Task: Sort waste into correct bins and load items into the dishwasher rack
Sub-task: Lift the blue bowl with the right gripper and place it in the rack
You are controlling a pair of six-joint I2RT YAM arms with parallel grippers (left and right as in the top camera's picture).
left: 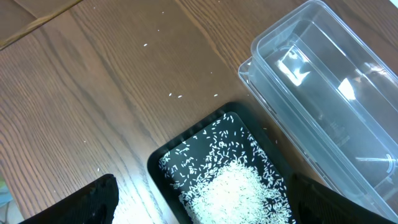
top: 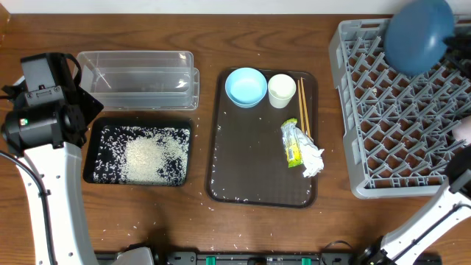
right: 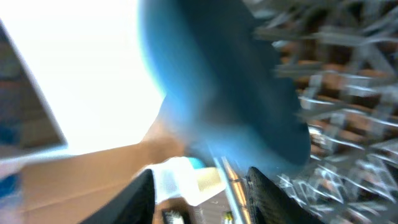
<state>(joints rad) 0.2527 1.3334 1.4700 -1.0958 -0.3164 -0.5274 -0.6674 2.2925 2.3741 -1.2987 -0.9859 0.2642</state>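
Dark-blue dish (top: 418, 33) is over the far corner of the grey rack (top: 397, 140). The right gripper (right: 200, 180) is under it, and the blur hides whether it grips.

Left gripper (left: 202, 186) has its jaws wide with nothing between them, above the black tray (top: 94, 132) of rice (top: 151, 158). The clear tub (top: 136, 77) is just beyond the tray's far edge. Brown serving tray (top: 257, 162) holds 1 light-blue bowl (top: 246, 86), 1 cream cup (top: 282, 90), 2 chopsticks (top: 302, 107), 1 wrapper (top: 293, 142) and 1 napkin (top: 313, 160). A narrow strip of bare wood runs down each side of it, with stray grains on the table.
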